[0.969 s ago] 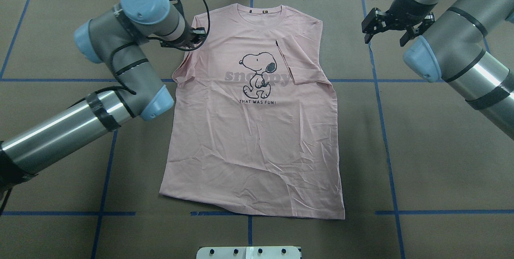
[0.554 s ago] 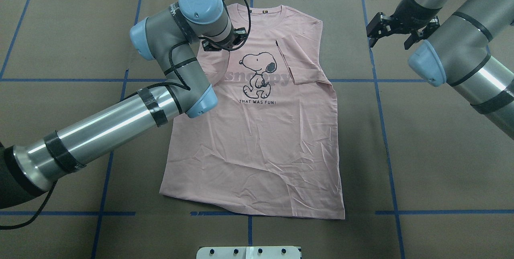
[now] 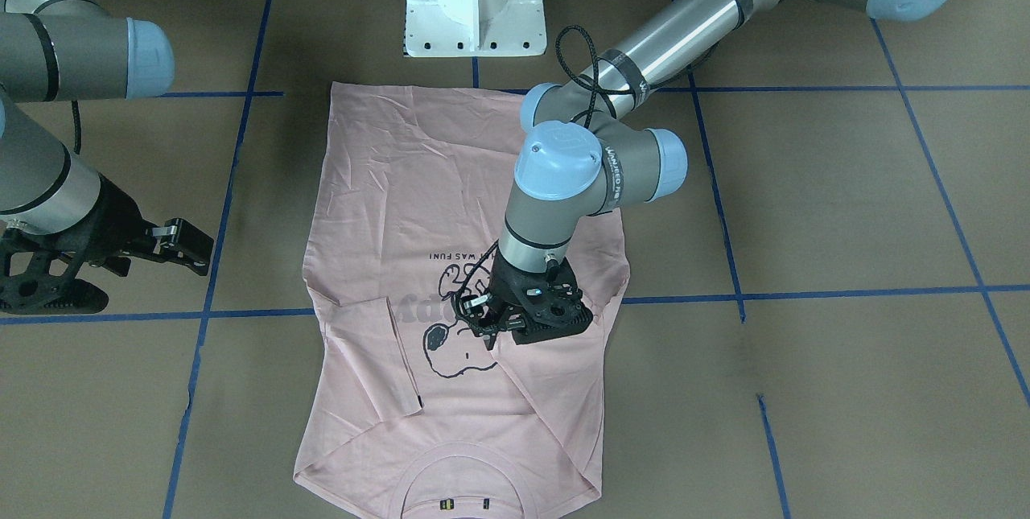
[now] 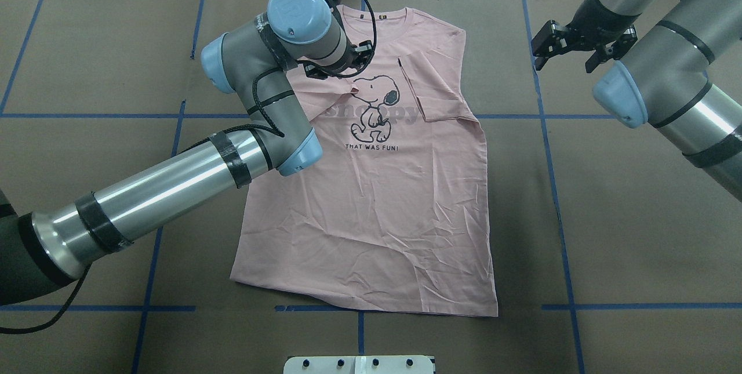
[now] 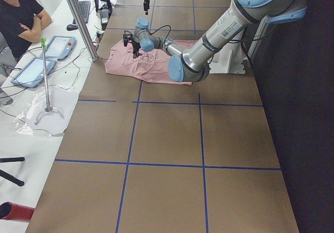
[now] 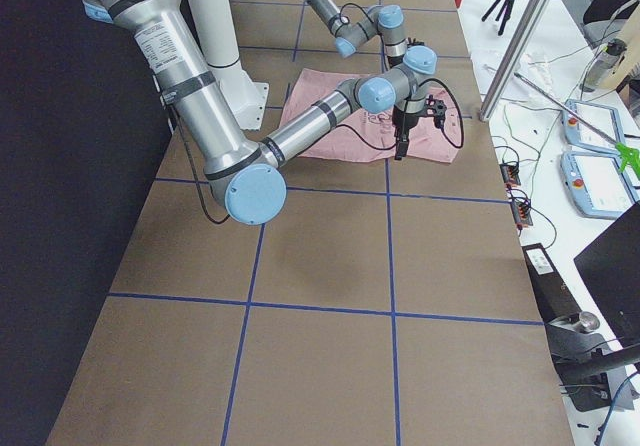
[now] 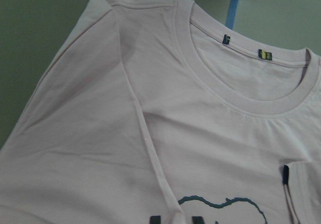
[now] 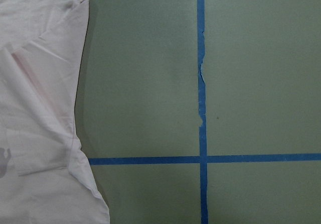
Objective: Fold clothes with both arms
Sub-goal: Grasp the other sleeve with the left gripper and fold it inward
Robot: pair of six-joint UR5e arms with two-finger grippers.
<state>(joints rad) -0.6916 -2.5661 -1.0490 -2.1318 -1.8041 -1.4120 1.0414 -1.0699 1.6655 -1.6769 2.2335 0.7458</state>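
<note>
- A pale pink T-shirt point(image 4: 377, 217) lies print-up on the brown-covered table point(image 4: 626, 217), its hem toward the robot and its collar point(image 7: 241, 98) toward the far edge.
- The left arm point(image 4: 174, 182) reaches across the garment's upper left side, and the left gripper point(image 3: 485, 319) sits low over the chest, just beside the cartoon dog print point(image 4: 374, 104).
- The left gripper's jaws are opening to let go of a pinch of pink fabric, the sleeve on that side pulled inward over the chest. A long crease runs from the shoulder down toward the gripper in the left wrist view.
- The opposite sleeve point(image 4: 440, 90) lies folded in over the front, its small black tag point(image 4: 399, 62) showing at the upper corner and its edge covering the end of the grey lettering.
- The right arm point(image 4: 666, 72) hangs off to the robot's right, clear of the shirt. The right gripper point(image 4: 564, 65) is spread wide with nothing between its fingers, above bare table and blue tape lines point(image 8: 200, 108).
- The white pedestal base point(image 3: 475, 4) stands just beyond the shirt's hem.
- A person point(image 5: 21, 19) with folded arms sits beside the table's far side.
</note>
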